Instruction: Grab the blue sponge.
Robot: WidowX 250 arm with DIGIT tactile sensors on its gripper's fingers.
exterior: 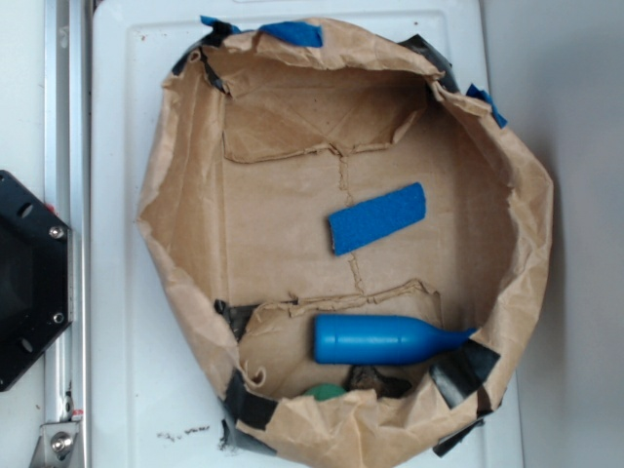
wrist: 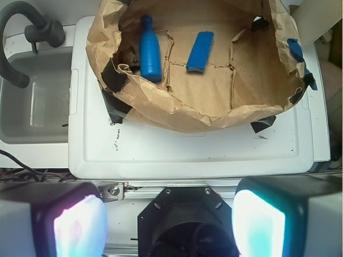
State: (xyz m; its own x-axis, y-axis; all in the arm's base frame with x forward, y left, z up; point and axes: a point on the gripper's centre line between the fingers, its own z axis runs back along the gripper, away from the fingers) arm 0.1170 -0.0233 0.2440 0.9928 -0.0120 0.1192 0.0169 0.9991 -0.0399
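Note:
The blue sponge (exterior: 377, 217) is a flat, rough blue strip lying on the floor of the brown paper basin (exterior: 185, 214), near its middle. The wrist view shows the sponge (wrist: 200, 51) far ahead, beside the glossy blue bottle (wrist: 150, 54). My gripper (wrist: 169, 225) is open, its two pale fingertips (wrist: 80, 227) spread wide at the bottom of the wrist view, above the black robot base and well short of the basin. Nothing is between them. The gripper does not appear in the exterior view.
A blue bottle (exterior: 385, 339) lies on its side in the basin near the sponge, with a green object (exterior: 325, 392) and a dark one next to it. The basin sits on a white surface (wrist: 187, 155). A grey sink (wrist: 32, 101) with a black faucet (wrist: 27, 32) is to the left.

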